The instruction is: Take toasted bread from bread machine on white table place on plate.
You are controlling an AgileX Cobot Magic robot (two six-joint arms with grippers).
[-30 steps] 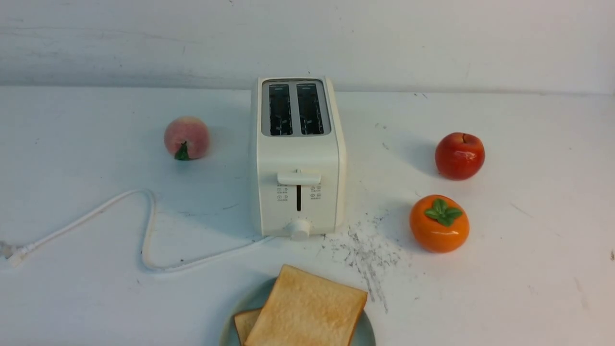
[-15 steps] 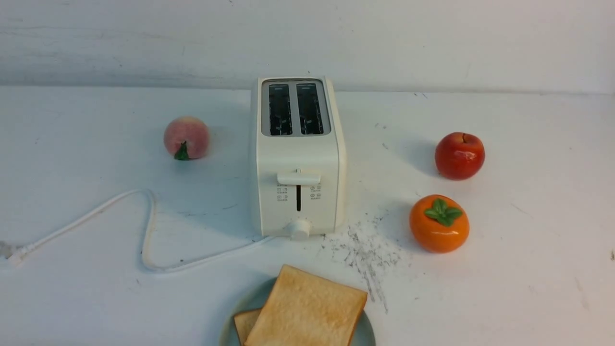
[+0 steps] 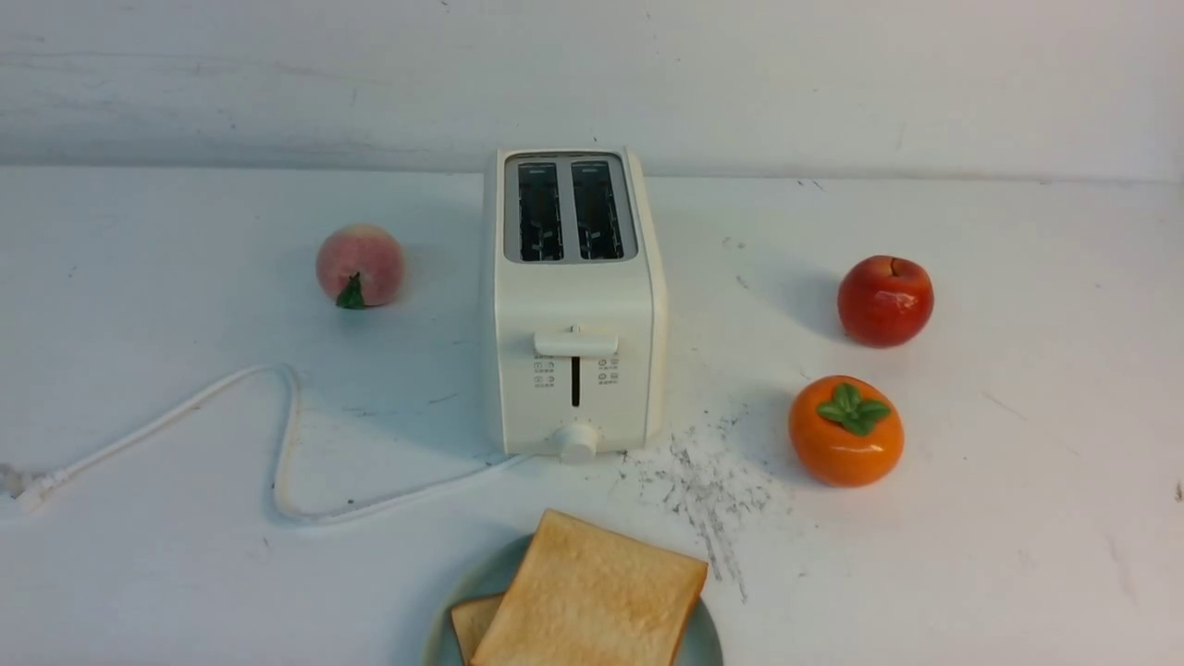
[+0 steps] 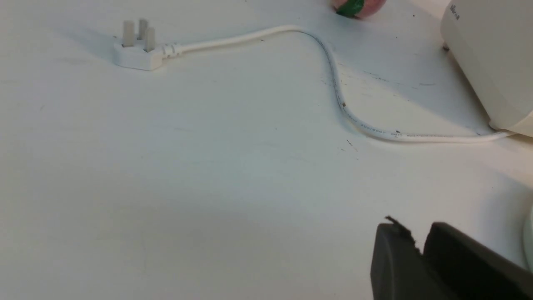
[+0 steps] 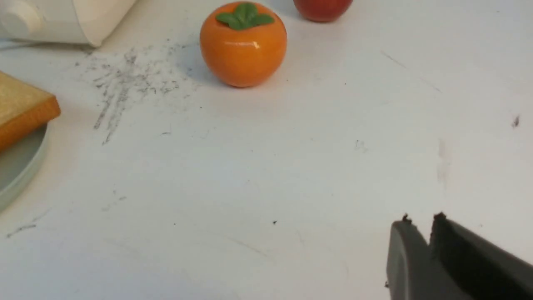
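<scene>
The cream bread machine (image 3: 573,305) stands mid-table with both top slots empty. Two slices of toasted bread lie on the pale blue-green plate (image 3: 442,618) at the near edge: a large slice (image 3: 592,601) overlaps a smaller-showing one (image 3: 474,624). Neither arm appears in the front view. In the left wrist view my left gripper (image 4: 413,228) hovers over bare white table (image 4: 208,166), its dark fingers almost together with nothing between them. In the right wrist view my right gripper (image 5: 421,221) looks the same, off to the right of the plate (image 5: 16,166) and toast (image 5: 21,110).
A white power cord (image 3: 282,444) loops left of the toaster to a plug (image 4: 135,52). A peach (image 3: 359,265) sits at left. A red apple (image 3: 885,301) and an orange persimmon (image 3: 845,430) sit at right. Grey scratch marks (image 3: 708,481) lie beside the plate.
</scene>
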